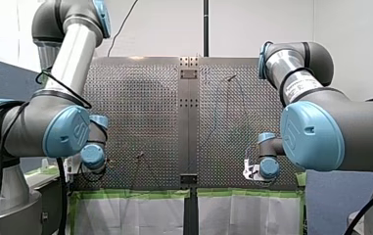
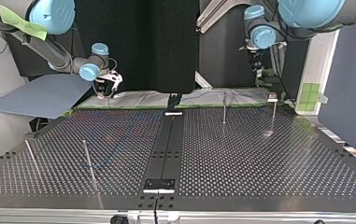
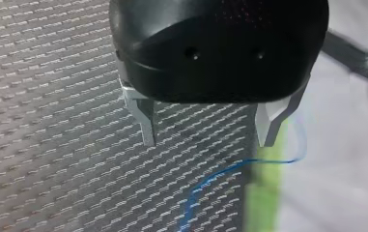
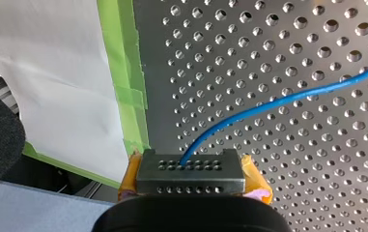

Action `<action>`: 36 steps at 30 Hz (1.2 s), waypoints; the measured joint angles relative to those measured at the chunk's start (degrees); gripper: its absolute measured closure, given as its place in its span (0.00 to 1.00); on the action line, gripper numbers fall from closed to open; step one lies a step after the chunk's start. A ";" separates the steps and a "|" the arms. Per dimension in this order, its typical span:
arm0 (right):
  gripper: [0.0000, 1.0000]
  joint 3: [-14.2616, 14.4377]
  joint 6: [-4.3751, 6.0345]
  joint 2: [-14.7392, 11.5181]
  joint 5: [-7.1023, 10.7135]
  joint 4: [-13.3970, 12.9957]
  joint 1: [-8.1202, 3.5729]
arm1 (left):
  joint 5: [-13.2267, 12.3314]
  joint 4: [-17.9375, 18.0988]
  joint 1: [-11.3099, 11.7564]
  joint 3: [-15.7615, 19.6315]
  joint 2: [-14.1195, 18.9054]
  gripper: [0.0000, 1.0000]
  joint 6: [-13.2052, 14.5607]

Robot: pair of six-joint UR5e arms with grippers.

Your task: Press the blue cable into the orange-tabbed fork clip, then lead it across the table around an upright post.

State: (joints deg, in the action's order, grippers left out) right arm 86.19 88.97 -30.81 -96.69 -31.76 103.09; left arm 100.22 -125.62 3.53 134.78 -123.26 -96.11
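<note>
Front view: my left gripper [image 1: 96, 167] and my right gripper [image 1: 251, 171] both sat low over the near edge of the perforated table [image 1: 140, 107], well apart, one on each side of the centre strip. Fingers of neither could be read here.

Top view: my right gripper hung just above the table's far edge. The blue cable [image 2: 119, 144] showed only as a faint arc on the table ahead of it, curving past a thin upright post [image 2: 88, 159]. My left gripper hung higher, clear of the surface, with two more posts standing on the table ahead of it. I could not tell whether the cable touched any post.

Left wrist view: metal fingers [image 3: 143, 116] spread apart, nothing between them. The cable lay on the table ahead of the gripper, untouched, and crossed the green tape [image 3: 261, 198] at the table edge.

Right wrist view: yellow pads [image 4: 255, 176] on either side of a holed metal block. The cable rose from between them and ran away across the holes. Green tape and a white sheet [image 4: 46, 72] lay beside the gripper.
</note>
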 joint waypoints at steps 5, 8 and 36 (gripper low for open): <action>1.00 0.00 0.00 0.00 0.00 -0.06 0.08 | -2.55 0.28 -1.42 2.56 -1.47 0.00 2.54; 1.00 0.00 0.00 0.00 0.00 -0.06 0.10 | -3.98 0.28 -2.87 4.10 -1.61 0.00 4.09; 1.00 0.00 -0.09 -0.01 0.06 -0.08 0.23 | -0.20 -2.60 -11.93 -3.16 -1.71 0.00 10.31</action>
State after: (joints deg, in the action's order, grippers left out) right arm 86.19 88.88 -30.81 -96.63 -31.84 103.32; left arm 100.02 -128.21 -8.40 131.62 -124.97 -85.80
